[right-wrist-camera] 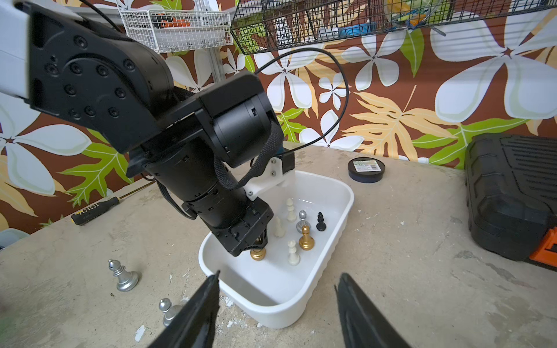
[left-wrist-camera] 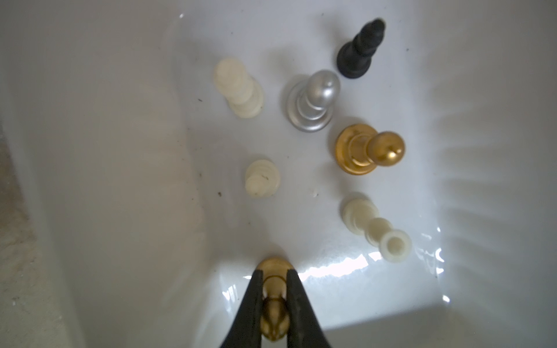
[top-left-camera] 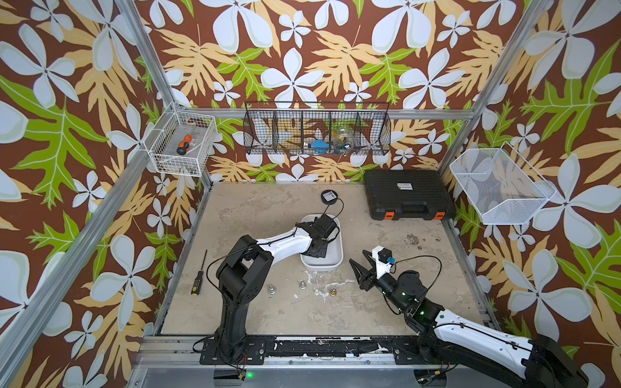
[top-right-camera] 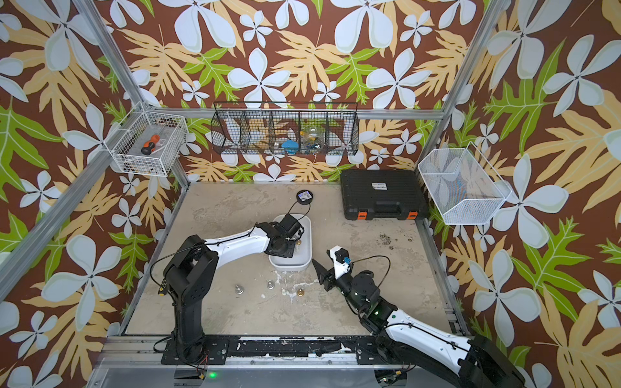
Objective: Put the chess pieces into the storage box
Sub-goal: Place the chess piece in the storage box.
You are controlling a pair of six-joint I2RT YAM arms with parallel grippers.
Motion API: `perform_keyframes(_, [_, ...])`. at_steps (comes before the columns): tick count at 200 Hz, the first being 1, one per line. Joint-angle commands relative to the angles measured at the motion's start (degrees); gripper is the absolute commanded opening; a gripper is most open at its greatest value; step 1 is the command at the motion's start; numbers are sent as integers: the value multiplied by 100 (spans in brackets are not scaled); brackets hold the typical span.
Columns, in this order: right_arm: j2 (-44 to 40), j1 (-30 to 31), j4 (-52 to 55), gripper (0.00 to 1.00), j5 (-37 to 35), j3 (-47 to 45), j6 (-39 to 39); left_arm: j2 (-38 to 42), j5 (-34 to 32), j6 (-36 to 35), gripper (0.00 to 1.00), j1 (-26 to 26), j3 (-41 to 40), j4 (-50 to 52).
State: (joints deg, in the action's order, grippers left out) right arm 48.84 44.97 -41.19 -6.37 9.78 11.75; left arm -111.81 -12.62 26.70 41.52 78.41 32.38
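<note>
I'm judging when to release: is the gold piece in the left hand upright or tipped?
Upright. The left hand grips the gold piece by its head, base down inside the storage box; touchdown unclear.

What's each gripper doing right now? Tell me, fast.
Left gripper: closed on a gold chess piece, inside the white box.
Right gripper: open, holding nothing.

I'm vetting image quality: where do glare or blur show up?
Left wrist view: bright glare on the glossy white plastic storage box; the held gold metallic chess piece is blurred. Right wrist view: box contents sharp, right gripper soft-edged. Both top views: evenly lit.
</note>
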Motion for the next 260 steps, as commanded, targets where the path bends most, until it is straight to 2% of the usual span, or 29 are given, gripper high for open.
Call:
perform_keyframes(1, [-15, 3, -144, 63, -28, -11, 12, 67, -81, 27, 16, 5, -49, -150])
perform_keyframes(116, [12, 3, -161, 63, -18, -11, 3, 223, 3, -15, 31, 1, -98, -157])
perform_keyframes(152, [21, -2, -153, 64, 4, -2, 3, 712, 57, 24, 38, 30, -87, -118])
perform_keyframes(197, [-67, 3, -159, 64, 38, -45, -15, 1696, 109, 119, 40, 32, -326, -38])
perform_keyframes(230, [-61, 3, -200, 64, 529, -49, -48, 2531, 96, 337, 42, -98, -869, 26])
perform_keyframes(260, [279, 32, -359, 63, 1649, 116, -100, 3143, 101, 579, 42, -413, -1373, 380])
